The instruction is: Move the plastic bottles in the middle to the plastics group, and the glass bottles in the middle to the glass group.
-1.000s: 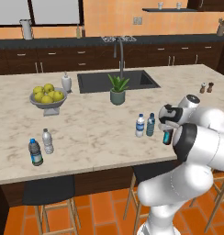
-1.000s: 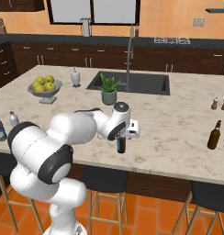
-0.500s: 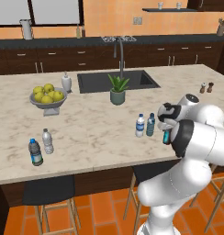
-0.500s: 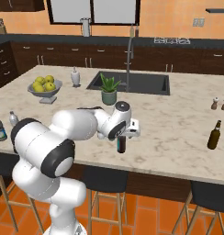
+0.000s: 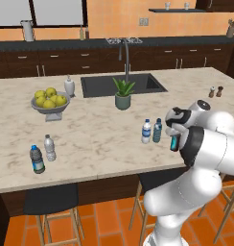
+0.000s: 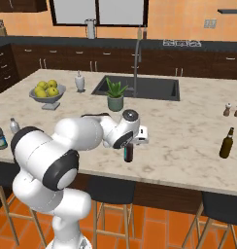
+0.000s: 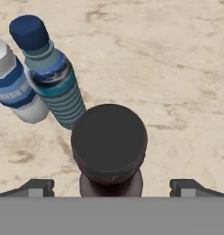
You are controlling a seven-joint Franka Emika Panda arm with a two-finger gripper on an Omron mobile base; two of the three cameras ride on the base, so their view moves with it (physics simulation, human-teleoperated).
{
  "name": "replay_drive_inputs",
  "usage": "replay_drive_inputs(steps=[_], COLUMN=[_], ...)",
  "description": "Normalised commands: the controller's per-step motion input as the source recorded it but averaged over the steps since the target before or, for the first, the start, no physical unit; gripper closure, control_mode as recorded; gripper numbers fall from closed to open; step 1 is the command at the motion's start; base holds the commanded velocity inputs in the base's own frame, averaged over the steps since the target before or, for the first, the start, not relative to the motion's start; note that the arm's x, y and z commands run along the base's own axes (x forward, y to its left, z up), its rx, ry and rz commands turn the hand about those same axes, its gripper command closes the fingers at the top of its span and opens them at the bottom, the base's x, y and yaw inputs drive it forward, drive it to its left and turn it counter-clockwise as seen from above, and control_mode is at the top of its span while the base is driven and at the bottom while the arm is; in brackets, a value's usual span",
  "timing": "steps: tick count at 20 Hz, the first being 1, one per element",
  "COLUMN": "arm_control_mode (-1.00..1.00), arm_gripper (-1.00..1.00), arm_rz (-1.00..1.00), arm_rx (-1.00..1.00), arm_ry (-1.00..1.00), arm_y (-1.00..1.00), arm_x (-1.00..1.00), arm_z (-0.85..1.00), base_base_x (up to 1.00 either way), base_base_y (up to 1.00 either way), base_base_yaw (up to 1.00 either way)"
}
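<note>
A dark bottle with a black cap (image 7: 109,142) stands straight under my open gripper (image 7: 111,186). The fingertips (image 7: 36,187) sit well clear of it on either side. Seen from the base, this bottle (image 5: 174,142) (image 6: 128,152) has a teal label and stands below the gripper (image 5: 174,138) (image 6: 129,146) near the counter's front edge. Just beyond it stand the blue-tinted plastic bottle (image 7: 52,87) (image 5: 157,130) and the clear one with a white-blue label (image 7: 13,92) (image 5: 146,131). The plastics group (image 5: 42,154) (image 6: 6,132) is far left. The glass group's brown bottle (image 6: 227,143) is at the right.
A potted plant (image 5: 122,94) stands in front of the sink (image 5: 122,84). A bowl of apples (image 5: 50,101) and a soap dispenser (image 5: 69,87) are at the left. Salt and pepper shakers (image 5: 215,91) are at the far right. Stools (image 6: 110,190) stand under the counter edge.
</note>
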Motion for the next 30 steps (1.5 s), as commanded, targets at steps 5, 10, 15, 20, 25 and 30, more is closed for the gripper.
replay_drive_inputs(steps=[5, 10, 15, 20, 25, 30], arm_control_mode=[-1.00, -1.00, -1.00, -1.00, -1.00, -1.00], arm_gripper=[-1.00, -1.00, -1.00, -1.00, -1.00, 1.00], arm_rz=[0.00, 0.00, 0.00, 0.01, 0.00, 0.00], arm_rx=[0.00, 0.00, 0.00, 0.00, 0.00, 0.00], arm_ry=[-0.07, -0.05, -0.01, -0.04, 0.00, 0.00], arm_y=[0.00, 0.00, 0.00, 0.04, 0.00, 0.01], arm_x=[0.00, 0.00, 0.01, 0.01, 0.00, 0.00], arm_z=[0.00, 0.00, 0.00, 0.00, 0.00, 0.00], base_base_x=[0.00, 0.00, 0.00, 0.00, 0.00, 0.00], base_base_y=[0.00, 0.00, 0.00, 0.00, 0.00, 0.00], base_base_yaw=[0.00, 0.00, 0.00, 0.00, 0.00, 0.00])
